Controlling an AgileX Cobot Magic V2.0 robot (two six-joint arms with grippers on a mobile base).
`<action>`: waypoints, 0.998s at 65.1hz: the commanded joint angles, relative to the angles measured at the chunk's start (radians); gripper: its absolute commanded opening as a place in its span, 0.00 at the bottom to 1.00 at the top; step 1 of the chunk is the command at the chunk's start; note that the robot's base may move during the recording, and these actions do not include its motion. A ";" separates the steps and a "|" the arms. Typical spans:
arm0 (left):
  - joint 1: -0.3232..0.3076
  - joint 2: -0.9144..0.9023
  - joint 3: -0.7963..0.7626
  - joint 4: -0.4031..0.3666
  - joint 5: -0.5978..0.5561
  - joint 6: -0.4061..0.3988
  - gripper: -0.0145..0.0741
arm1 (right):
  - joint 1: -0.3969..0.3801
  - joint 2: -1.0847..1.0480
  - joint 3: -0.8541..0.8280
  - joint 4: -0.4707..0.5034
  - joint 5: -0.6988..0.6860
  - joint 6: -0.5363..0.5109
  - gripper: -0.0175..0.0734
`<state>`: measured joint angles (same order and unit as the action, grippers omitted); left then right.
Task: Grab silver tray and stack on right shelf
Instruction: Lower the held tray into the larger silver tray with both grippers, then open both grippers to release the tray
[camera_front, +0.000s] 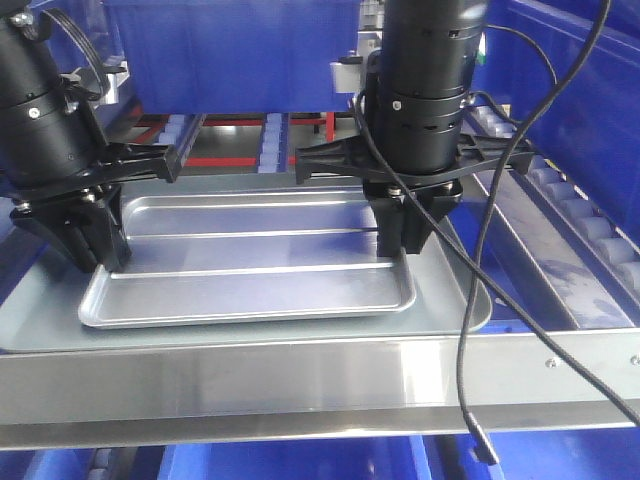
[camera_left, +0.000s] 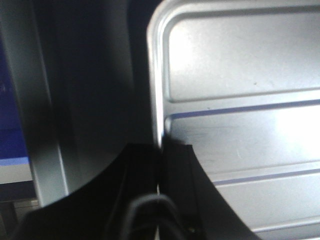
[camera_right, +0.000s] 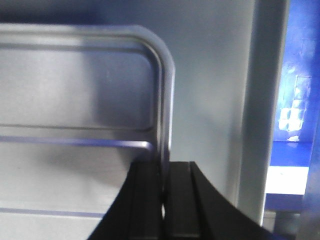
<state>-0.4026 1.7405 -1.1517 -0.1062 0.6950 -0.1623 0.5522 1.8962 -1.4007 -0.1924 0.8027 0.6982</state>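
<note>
A steel flow rack fills the scene, its broad shiny front rail (camera_front: 300, 385) nearest the camera, riveted at the right end, with blue bins below and beyond. Just behind the rail lies one large dull-grey tray (camera_front: 40, 320), and resting inside it, one smaller silver tray (camera_front: 250, 265), shiny, shallow, round-cornered, with two long raised ridges running left to right across its floor. Two black arms come down on it, one at each short end. The left gripper (camera_front: 95, 245) straddles the tray's left rim, and the left wrist view shows that rim running up into the narrow slit between its dark fingers (camera_left: 177, 170); the right gripper (camera_front: 405, 235) does the same on the right rim, one finger inside, one outside, closed onto the metal as far as the right wrist view shows. The tray looks thin, light and stiff, so it should lift flat if both ends rise together; its polished rim is likely slippery, and the raised lip at the middle of each short side is the sensible hold. A black cable (camera_front: 470, 330) droops over the rail at right. Farther back, pale rollers (camera_front: 590, 225) slope away on the right, red framing (camera_front: 225, 160) shows beneath, and one big blue crate (camera_front: 230, 50) stands at the far end.
</note>
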 joint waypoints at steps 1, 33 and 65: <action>-0.024 -0.043 -0.033 -0.092 -0.037 0.038 0.05 | 0.015 -0.053 -0.050 0.049 -0.155 -0.012 0.26; -0.024 -0.043 -0.033 -0.049 -0.028 0.038 0.08 | 0.015 -0.053 -0.055 0.049 -0.126 -0.012 0.75; 0.044 -0.043 -0.033 -0.029 -0.010 0.038 0.65 | -0.024 -0.053 -0.055 0.034 -0.078 -0.012 0.77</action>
<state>-0.3722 1.7427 -1.1517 -0.1223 0.6993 -0.1279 0.5469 1.8962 -1.4207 -0.1427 0.7525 0.6966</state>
